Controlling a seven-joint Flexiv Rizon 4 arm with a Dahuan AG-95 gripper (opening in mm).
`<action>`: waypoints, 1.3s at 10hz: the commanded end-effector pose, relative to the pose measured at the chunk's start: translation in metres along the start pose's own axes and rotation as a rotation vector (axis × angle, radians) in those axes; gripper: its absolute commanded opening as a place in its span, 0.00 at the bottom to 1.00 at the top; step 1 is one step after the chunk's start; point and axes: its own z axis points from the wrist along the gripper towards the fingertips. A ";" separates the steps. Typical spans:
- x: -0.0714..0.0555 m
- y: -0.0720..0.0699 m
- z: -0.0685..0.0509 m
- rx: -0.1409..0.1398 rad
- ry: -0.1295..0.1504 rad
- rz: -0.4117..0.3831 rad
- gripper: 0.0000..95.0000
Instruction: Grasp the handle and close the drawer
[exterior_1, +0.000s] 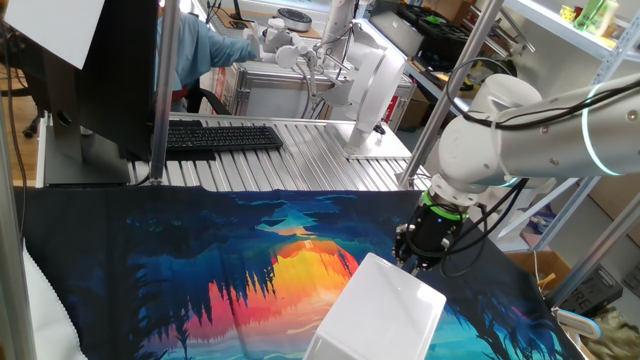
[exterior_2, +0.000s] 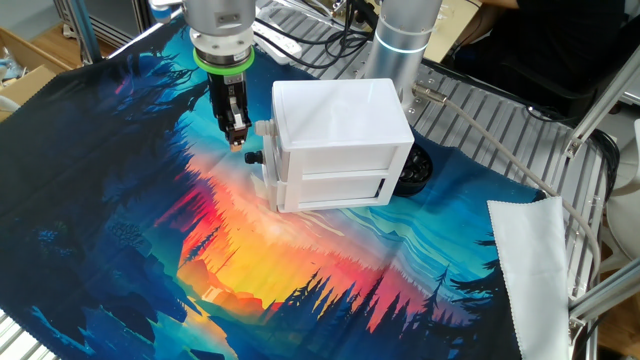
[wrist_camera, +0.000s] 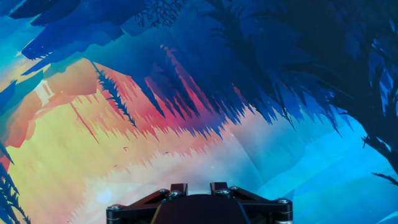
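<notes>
- The white drawer unit (exterior_2: 340, 140) sits on the printed sunset cloth (exterior_2: 150, 230), just in front of the arm's base; take the unit as your landmark.
- Your gripper (exterior_2: 235, 135) hangs just beside the unit's left face, fingers pointing down, close to the small knob-like handle (exterior_2: 263, 129) there but not touching it.
- The jaws look drawn nearly together and hold nothing.
- In the hand view you see only cloth below the fingers (wrist_camera: 179, 188), so the handle is off to the side of them.
- Judge the unit as hard, glossy plastic: stiff, light and slippery, likely to slide on the cloth when pushed.
- Grip the handle only; it looks small.
- Left of the unit the cloth lies open; behind it the arm's base crowds you.
</notes>
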 end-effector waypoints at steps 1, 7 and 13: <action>0.000 0.000 0.000 -0.001 0.000 0.002 0.20; 0.001 0.001 0.003 0.000 0.000 0.003 0.20; 0.001 0.002 0.006 0.001 -0.001 0.008 0.20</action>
